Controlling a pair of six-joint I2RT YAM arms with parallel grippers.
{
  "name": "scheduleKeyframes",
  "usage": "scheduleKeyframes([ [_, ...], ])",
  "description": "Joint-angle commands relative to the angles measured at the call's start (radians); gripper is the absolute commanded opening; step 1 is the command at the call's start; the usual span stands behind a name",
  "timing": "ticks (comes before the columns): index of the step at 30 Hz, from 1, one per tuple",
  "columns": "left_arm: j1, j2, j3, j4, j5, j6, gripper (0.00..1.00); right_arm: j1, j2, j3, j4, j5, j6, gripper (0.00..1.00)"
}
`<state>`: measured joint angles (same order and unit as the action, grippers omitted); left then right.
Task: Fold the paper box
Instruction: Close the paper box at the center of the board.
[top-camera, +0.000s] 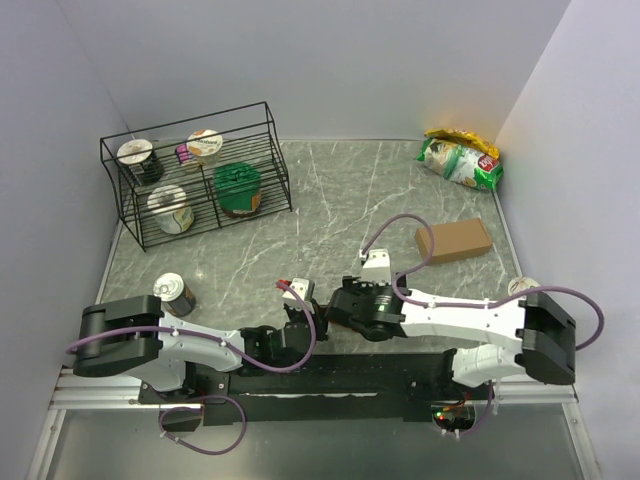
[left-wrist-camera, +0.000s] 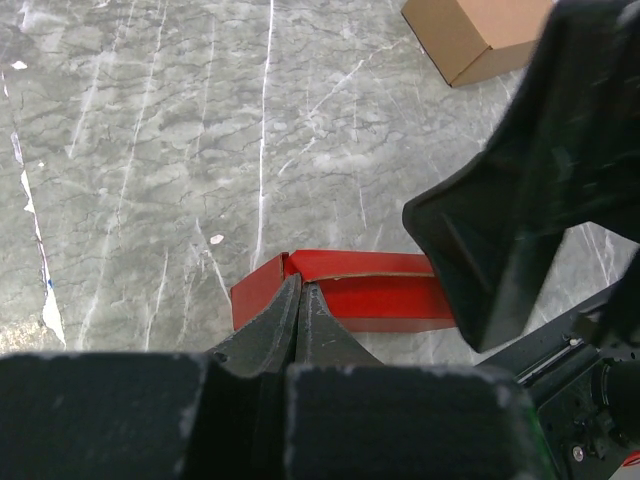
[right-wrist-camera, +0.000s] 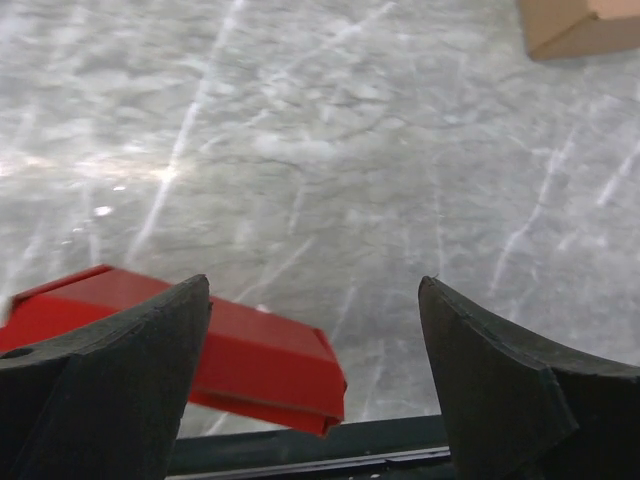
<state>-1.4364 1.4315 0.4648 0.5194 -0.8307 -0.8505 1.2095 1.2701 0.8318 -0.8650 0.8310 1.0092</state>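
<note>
Your left gripper (left-wrist-camera: 301, 292) is pinched shut on the edge of the paper box (left-wrist-camera: 385, 295), as its wrist view shows. Your right gripper (right-wrist-camera: 315, 285) gapes wide, holding nothing. From above, only a red sliver shows between them.

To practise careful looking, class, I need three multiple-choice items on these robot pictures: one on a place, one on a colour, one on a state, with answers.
1. Where is the brown cardboard box?
A. Held in the air.
B. Lying on the table.
C. Inside a drawer.

2. What colour is the paper box?
A. Blue.
B. White.
C. Red.

3. How do the right gripper's jaws stand?
A. Wide open, holding nothing.
B. Shut on the paper box.
C. Shut tight, empty.

Answers:
1 B: it rests flat on the marbled top.
2 C: bright red in both wrist views.
3 A: the right wrist view shows a wide gap, nothing gripped.
</note>
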Motion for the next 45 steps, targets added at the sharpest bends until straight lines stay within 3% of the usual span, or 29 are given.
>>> scheduleKeyframes([
  [1,-0.019,0.105,-0.063,-0.315,0.222,0.031,0.01,0.025,0.078,0.061,-0.191,0.092,0.214,0.98],
  [12,-0.036,0.121,-0.031,-0.366,0.222,0.015,0.02,0.056,0.149,0.036,-0.308,0.082,0.432,1.0],
  [19,-0.059,0.122,-0.008,-0.418,0.182,-0.027,0.15,0.074,0.239,0.07,-0.394,0.083,0.517,1.0],
  [21,-0.064,0.112,-0.009,-0.43,0.17,-0.039,0.26,0.078,0.258,0.07,-0.397,0.079,0.523,1.0],
  [23,-0.07,0.103,-0.017,-0.436,0.156,-0.059,0.27,0.078,0.256,0.064,-0.39,0.076,0.525,1.0],
  [32,-0.081,0.024,-0.046,-0.438,0.13,-0.065,0.3,0.064,0.166,-0.008,-0.249,0.045,0.418,1.0],
  [38,-0.081,-0.088,-0.104,-0.394,0.12,-0.061,0.38,0.016,0.121,-0.062,-0.115,-0.013,0.287,1.0],
  [41,-0.081,-0.146,-0.155,-0.362,0.133,-0.068,0.45,-0.027,0.04,-0.105,0.019,-0.076,0.092,1.0],
  [45,-0.059,-0.294,-0.233,-0.334,0.157,-0.05,0.56,-0.054,-0.116,-0.238,0.359,-0.22,-0.226,1.0],
])
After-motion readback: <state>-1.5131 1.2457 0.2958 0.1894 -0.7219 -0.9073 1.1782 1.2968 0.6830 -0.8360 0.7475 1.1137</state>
